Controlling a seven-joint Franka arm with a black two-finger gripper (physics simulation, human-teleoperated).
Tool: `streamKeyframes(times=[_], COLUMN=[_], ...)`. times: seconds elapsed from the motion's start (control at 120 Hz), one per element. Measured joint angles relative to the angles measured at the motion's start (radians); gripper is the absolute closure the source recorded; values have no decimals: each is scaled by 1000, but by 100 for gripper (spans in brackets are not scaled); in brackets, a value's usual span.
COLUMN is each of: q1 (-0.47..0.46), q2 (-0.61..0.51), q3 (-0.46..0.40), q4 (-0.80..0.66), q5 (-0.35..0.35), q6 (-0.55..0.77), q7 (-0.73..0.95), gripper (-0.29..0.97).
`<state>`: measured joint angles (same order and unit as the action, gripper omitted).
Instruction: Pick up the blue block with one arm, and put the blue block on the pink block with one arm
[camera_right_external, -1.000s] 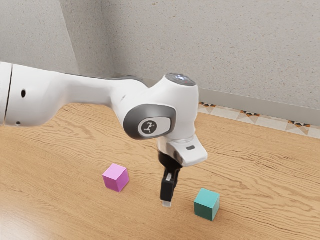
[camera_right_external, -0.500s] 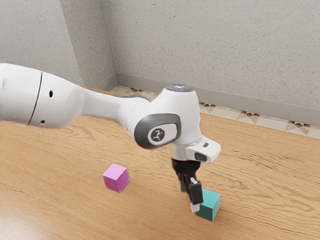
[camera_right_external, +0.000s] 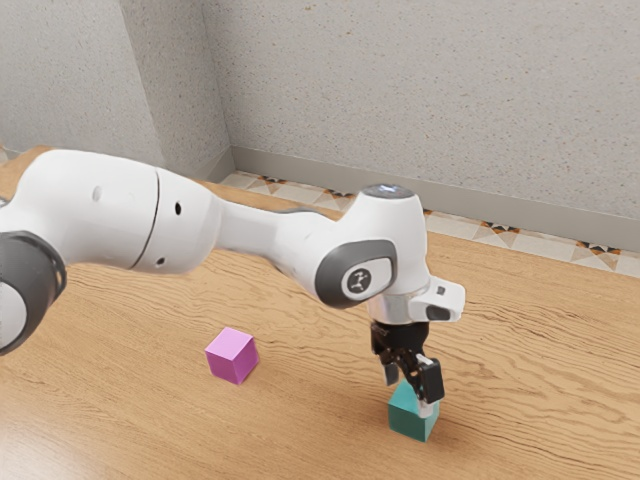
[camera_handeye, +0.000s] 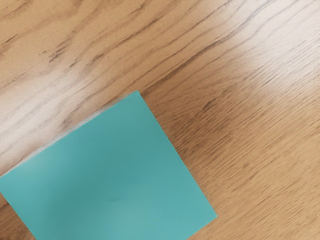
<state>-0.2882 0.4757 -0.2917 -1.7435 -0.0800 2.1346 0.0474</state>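
A broad wooden desk (camera_right_external: 120, 420) with strong grain runs across the lower part of the exterior view, and behind it rises a grey speckled wall (camera_right_external: 450, 90) with a strip of patterned floor tiles (camera_right_external: 520, 235) at its foot. The white arm (camera_right_external: 250, 235) enters from the exterior view's left, its thick links crossing above the desk and bending down at the wrist toward the exterior view's right. The pink block (camera_right_external: 232, 355) sits on the desk below the arm's forearm, alone and well apart from the hand. The blue block (camera_right_external: 410, 422) — more a teal green in shade — rests flat on the desk to the exterior view's right of the pink one, directly beneath the hand. In the wrist view its flat top face (camera_handeye: 110, 185) lies close under the camera, turned at an angle to the wood grain of the desk (camera_handeye: 250, 100) around it. The black claw (camera_right_external: 411, 394) points downward and has its tips at the level of the blue block's upper part; its two fingers (camera_right_external: 429, 385) stand spread, one on each side of the block's top — the nearer one, with a pale tip, overlaps the block's upper corner. No squeeze on the block can be made out, and the block's base is on the desk.
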Motion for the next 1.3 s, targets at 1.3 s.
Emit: streamKeyframes(times=[1.3], q1=[-139], q2=[187], q3=[170], q4=[159], q5=[-17], q6=[5], q7=[-277], gripper=[0])
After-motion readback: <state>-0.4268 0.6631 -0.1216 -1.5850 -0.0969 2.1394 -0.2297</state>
